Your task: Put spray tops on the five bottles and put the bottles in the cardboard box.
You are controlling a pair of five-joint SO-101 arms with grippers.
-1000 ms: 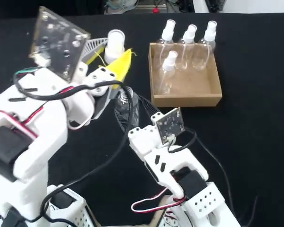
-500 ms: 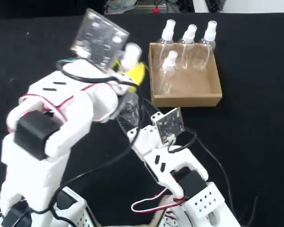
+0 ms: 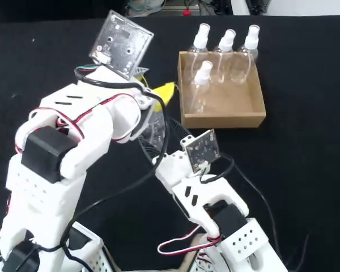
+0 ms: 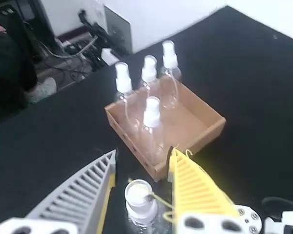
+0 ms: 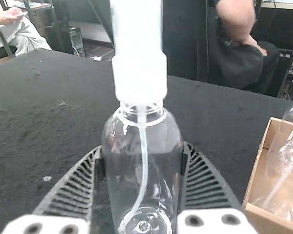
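The right gripper point(image 5: 142, 150) is clamped around a clear bottle point(image 5: 136, 122) held upright above the black table point(image 3: 306, 85), with a white spray top point(image 5: 139, 63) on its neck. The left gripper point(image 4: 142, 161) hangs above with its fingers spread to either side of that top, and in the high view the left arm point(image 3: 85, 130) covers most of the bottle. Close by, at about 2 o'clock from the bottle, the cardboard box point(image 3: 224, 120) holds four capped bottles point(image 3: 203, 85).
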